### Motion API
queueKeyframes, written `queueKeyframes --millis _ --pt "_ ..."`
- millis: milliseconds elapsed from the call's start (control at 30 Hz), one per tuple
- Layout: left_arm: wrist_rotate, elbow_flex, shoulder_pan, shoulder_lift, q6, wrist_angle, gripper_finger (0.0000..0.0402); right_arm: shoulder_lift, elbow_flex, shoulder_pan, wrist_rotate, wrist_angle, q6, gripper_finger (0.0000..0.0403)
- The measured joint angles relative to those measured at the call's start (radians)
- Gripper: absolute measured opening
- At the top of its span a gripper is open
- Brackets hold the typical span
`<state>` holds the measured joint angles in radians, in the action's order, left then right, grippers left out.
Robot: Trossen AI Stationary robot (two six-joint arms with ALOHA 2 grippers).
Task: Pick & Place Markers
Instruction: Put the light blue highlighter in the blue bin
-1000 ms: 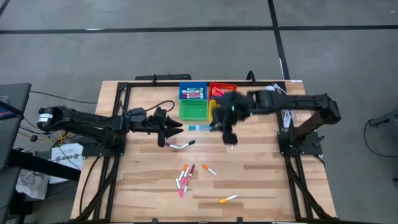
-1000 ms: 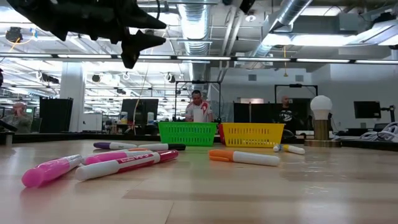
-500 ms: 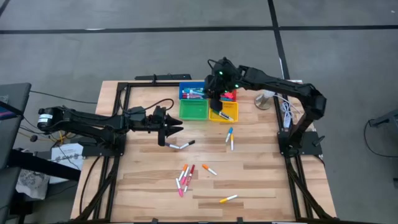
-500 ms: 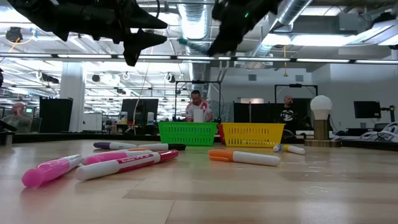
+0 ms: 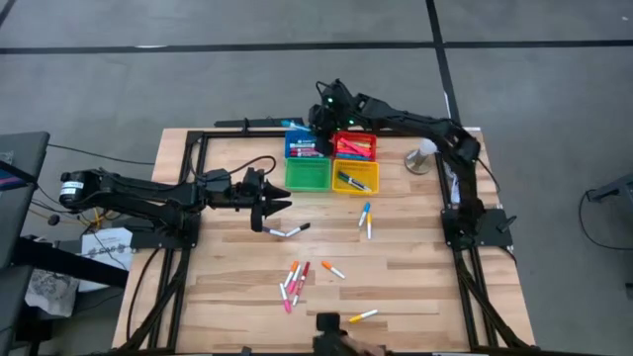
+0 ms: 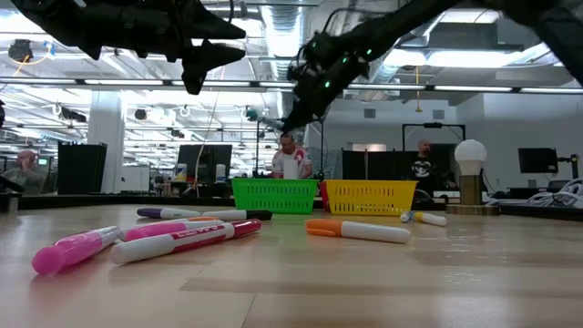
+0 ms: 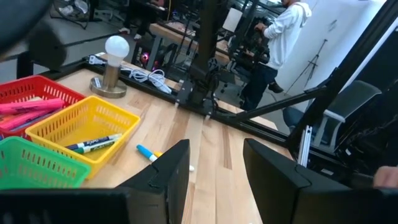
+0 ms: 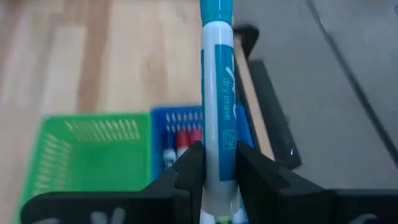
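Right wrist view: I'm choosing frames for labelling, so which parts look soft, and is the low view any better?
Right wrist view: blue marker in the right gripper is sharp, the green tray and blue tray behind are blurred. Low view: near pink markers are crisp, the ceiling lights glare.
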<state>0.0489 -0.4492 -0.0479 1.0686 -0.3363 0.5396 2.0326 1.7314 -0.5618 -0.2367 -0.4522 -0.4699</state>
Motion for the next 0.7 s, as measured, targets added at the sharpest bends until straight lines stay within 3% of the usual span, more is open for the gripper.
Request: queueKeyframes --millis 333,700 --pt "-0.001 0.000 0.000 0.000 0.012 0.002 0.0150 0.143 0.107 -0.014 0.038 -0.239 -0.076 0.0072" --pt "-0.004 0.000 0.000 0.000 0.016 0.002 0.0150 0.149 0.111 0.012 0.060 -0.256 -0.221 0.0072"
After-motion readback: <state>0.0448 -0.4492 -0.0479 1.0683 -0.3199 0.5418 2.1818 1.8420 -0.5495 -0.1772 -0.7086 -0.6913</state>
